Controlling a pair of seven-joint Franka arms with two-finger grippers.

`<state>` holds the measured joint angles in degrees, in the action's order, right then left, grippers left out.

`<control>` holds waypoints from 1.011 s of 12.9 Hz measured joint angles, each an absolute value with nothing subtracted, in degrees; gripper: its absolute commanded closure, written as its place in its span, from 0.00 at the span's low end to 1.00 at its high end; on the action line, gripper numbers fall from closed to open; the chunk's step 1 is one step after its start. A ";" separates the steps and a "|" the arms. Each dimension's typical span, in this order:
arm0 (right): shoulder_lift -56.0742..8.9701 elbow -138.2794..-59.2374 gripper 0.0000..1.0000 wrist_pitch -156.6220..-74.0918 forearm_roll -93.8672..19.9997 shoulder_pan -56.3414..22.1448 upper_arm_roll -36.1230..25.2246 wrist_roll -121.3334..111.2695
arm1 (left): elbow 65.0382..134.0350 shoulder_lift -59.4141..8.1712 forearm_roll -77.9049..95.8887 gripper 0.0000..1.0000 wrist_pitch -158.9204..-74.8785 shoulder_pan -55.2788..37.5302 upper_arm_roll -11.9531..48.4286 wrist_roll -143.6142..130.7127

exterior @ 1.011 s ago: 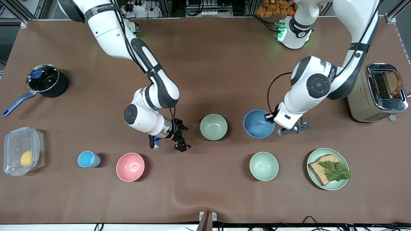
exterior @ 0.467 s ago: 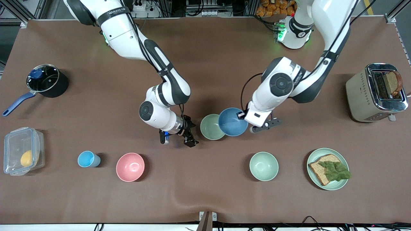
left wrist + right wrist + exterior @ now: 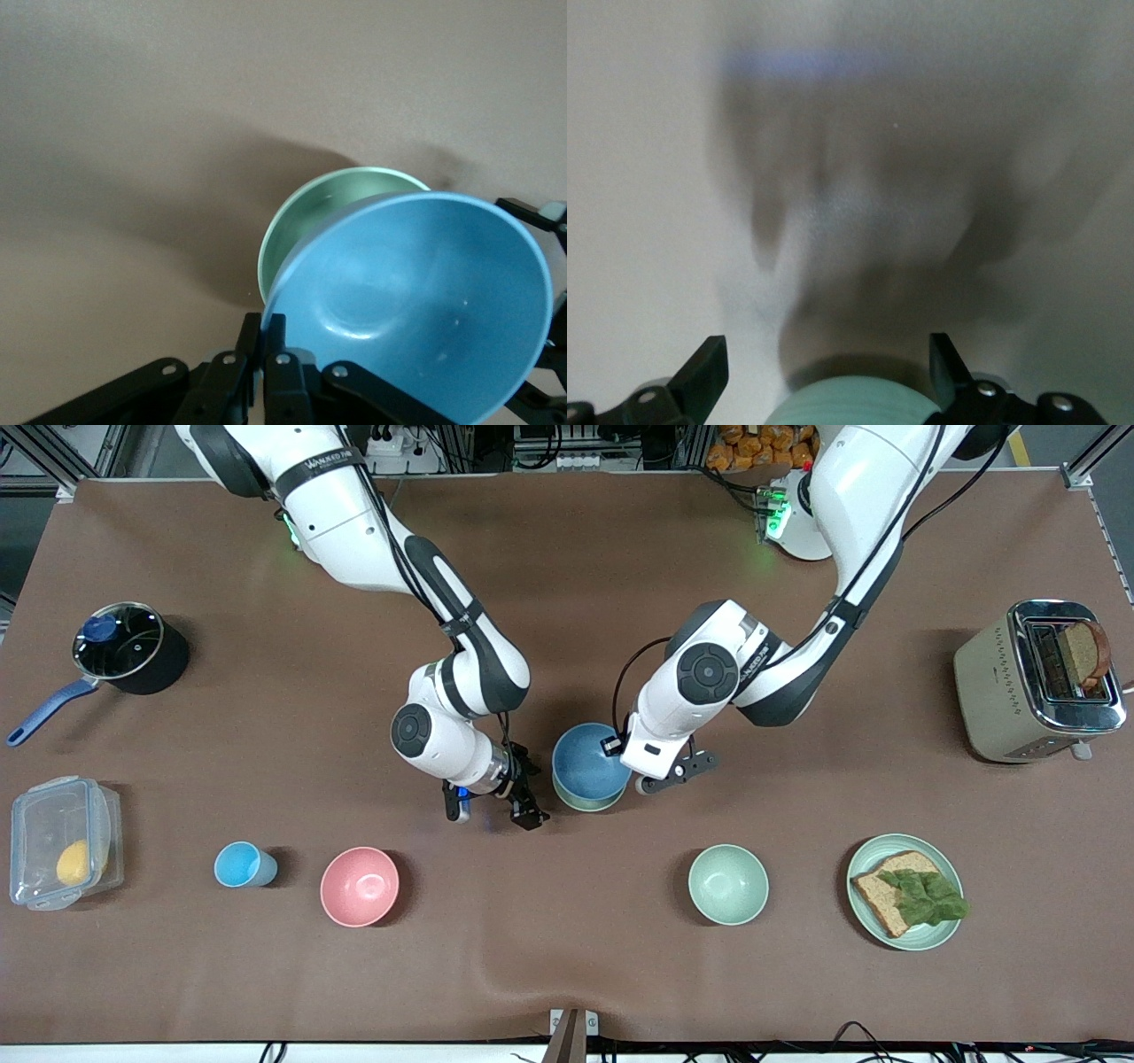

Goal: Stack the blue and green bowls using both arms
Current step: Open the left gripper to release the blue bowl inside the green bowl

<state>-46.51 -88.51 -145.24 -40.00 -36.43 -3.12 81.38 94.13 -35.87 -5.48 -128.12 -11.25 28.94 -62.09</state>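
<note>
The left gripper (image 3: pixel 620 751) pinches the rim of the glossy medium-blue bowl (image 3: pixel 588 767), holding it tilted directly over the dull sage-green bowl (image 3: pixel 323 202). The right gripper (image 3: pixel 529 788) hovers spread wide just beside the green bowl, bare brown table (image 3: pixel 567 948) around them.

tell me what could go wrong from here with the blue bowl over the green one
The left gripper pinches only the rim of the blue bowl, which hangs tilted over the green bowl; released like this, it might seat crooked or slide off. The right gripper sits open beside the green bowl, so a bump could shove the bowl out from underneath.
</note>
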 measured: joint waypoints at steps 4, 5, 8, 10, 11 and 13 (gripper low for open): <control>-46.51 -88.40 0.00 -145.24 -39.75 -36.47 -3.26 82.53 | 94.11 -37.72 -5.48 1.00 -129.05 -11.41 28.91 -62.09; -46.51 -88.39 0.00 -145.24 -39.61 -36.47 -3.32 82.61 | 94.11 -37.94 -5.48 1.00 -129.33 -11.43 28.91 -62.09; -46.51 -88.39 0.00 -145.24 -39.37 -36.47 -3.35 82.64 | 94.11 -38.30 -5.81 1.00 -129.87 -11.48 28.91 -62.09; -46.55 -88.39 0.00 -145.23 -38.74 -36.48 -3.35 82.64 | 94.11 -38.60 -6.14 1.00 -130.58 -11.50 28.91 -62.09; -46.58 -88.39 0.00 -145.23 -38.07 -36.48 -3.35 82.64 | 94.11 -38.80 -6.55 1.00 -130.88 -11.61 28.91 -62.09; -46.63 -88.39 0.00 -145.23 -37.71 -36.49 -3.36 82.64 | 94.11 -39.35 -7.66 1.00 -131.10 -11.81 28.91 -62.09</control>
